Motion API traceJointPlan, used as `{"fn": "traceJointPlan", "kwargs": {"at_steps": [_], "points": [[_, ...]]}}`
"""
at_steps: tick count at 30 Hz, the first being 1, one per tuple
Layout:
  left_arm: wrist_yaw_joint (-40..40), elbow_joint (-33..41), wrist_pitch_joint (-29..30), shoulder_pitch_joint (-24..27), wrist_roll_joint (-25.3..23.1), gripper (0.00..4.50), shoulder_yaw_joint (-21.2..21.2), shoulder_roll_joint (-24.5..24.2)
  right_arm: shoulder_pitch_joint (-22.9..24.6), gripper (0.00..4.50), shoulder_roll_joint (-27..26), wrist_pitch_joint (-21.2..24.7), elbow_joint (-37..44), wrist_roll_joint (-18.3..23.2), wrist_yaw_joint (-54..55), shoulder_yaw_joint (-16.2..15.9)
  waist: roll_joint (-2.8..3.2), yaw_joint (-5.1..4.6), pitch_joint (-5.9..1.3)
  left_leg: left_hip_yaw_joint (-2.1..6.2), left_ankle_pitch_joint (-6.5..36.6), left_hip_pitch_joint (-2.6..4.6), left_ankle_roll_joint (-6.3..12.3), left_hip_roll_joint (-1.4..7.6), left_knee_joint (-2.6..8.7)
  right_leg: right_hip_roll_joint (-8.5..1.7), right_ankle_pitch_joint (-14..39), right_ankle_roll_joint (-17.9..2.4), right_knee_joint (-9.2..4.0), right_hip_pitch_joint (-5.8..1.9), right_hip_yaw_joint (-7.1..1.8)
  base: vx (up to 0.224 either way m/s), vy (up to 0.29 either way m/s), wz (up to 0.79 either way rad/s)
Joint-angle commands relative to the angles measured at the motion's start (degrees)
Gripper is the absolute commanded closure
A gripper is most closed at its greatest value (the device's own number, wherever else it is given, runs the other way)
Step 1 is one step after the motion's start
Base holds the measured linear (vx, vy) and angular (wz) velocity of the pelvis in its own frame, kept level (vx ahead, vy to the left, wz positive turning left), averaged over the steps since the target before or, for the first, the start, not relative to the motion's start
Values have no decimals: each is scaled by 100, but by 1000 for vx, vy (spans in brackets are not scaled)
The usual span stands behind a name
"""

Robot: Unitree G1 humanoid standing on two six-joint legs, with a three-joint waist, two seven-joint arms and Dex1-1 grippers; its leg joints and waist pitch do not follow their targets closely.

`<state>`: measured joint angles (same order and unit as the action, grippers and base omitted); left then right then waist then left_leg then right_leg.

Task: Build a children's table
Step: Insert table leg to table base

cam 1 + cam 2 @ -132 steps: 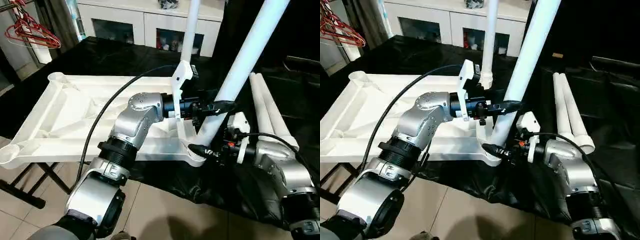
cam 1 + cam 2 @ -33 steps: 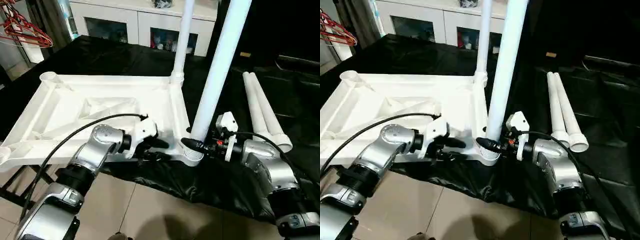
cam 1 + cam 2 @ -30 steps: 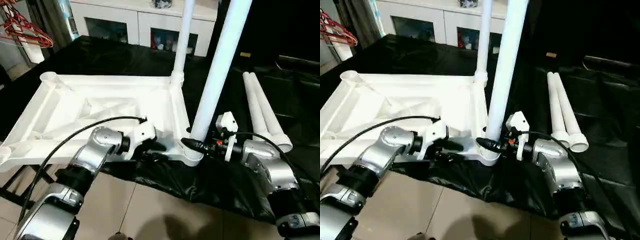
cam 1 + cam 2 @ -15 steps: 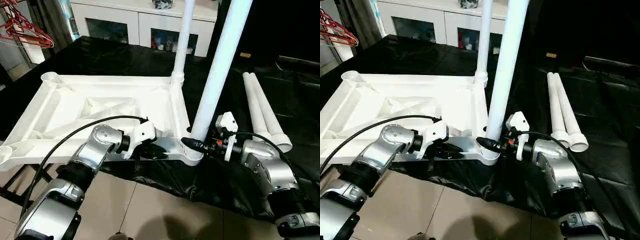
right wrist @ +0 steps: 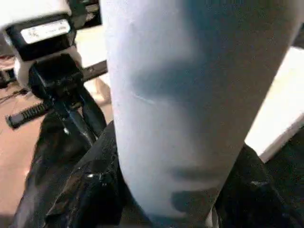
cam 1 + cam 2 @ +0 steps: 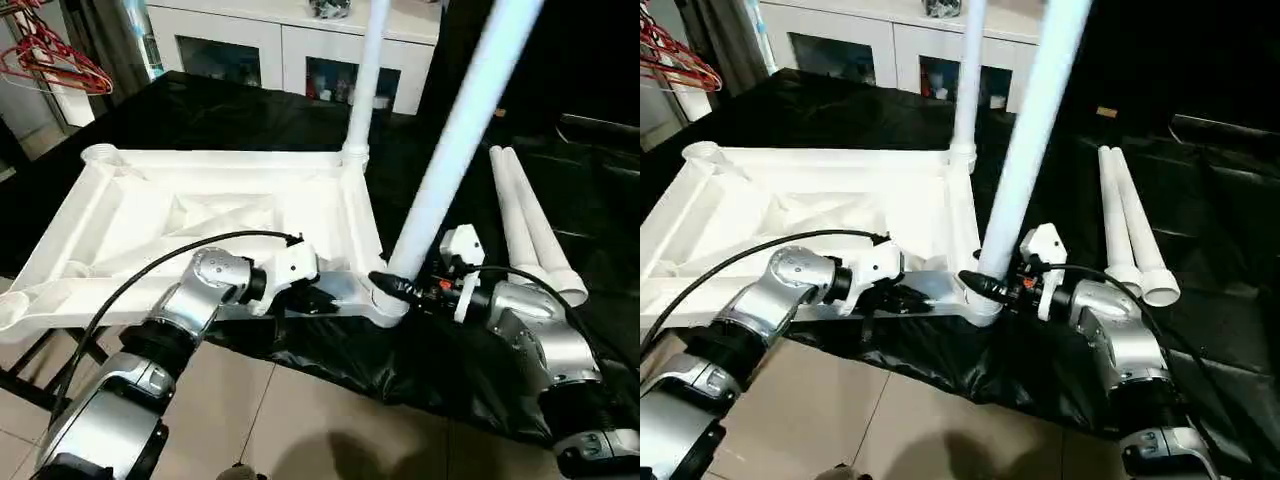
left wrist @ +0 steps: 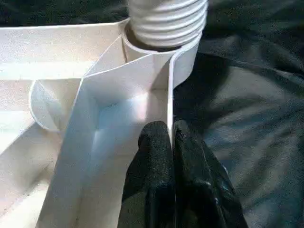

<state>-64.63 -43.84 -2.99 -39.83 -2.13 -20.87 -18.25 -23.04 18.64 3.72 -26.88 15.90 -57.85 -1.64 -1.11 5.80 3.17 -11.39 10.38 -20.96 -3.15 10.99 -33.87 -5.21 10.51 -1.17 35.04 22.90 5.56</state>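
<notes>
The left gripper [image 7: 171,137] has its fingers pressed together on the thin side wall of the table top [image 6: 190,215], close to the near corner socket [image 6: 385,305], probably to steady the top against the twisting load. The right gripper [image 6: 395,288] has its fingers clamped on the base of a leg [image 6: 455,140] just above that socket; this leg leans away from vertical, so it is judged not yet fully seated, and the low grip gives control at the threaded end [image 7: 166,21]. A second leg [image 6: 365,75] stands upright in the far socket. The top lies ribbed side up on the black-covered surface [image 6: 250,110], its near edge overhanging. Two spare legs [image 6: 530,225] lie side by side, well apart to the right.
</notes>
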Motion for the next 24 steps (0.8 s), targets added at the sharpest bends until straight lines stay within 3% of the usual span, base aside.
{"fn": "traceJointPlan", "kwargs": {"at_steps": [1,10,14,20,24], "points": [[343,-219,50,-112,-140,450,255,-144,16,252,56,-17,-236,-28,162,182,-61,43,-362,153,1242,50,174,270,412,-466,1913,-920,-506,-272,-330,0,0,0],[216,-348,-168,-206,-43,450,266,-79,-35,252,-4,-199,-498,-63,232,190,-61,9,-384,143,1037,37,310,273,394,-445,1251,-1149,-438,-292,-324,0,0,0],[-87,-199,-247,-79,22,450,234,-55,-177,252,-108,-240,-563,-46,275,225,-52,4,-386,142,1080,44,274,273,395,-450,1275,-1191,-433,-295,-327,0,0,0],[-164,-155,-308,-13,-14,450,149,20,-418,252,-270,-268,-749,-35,280,175,-37,43,-397,131,1014,63,282,296,393,-445,964,-1328,-387,-287,-330,0,0,0],[-76,-244,-346,-54,-94,450,137,40,-471,252,-344,-276,-833,-54,232,109,-42,88,-395,127,1003,67,264,299,396,-449,961,-1295,-381,-291,-336,0,0,0]]}}
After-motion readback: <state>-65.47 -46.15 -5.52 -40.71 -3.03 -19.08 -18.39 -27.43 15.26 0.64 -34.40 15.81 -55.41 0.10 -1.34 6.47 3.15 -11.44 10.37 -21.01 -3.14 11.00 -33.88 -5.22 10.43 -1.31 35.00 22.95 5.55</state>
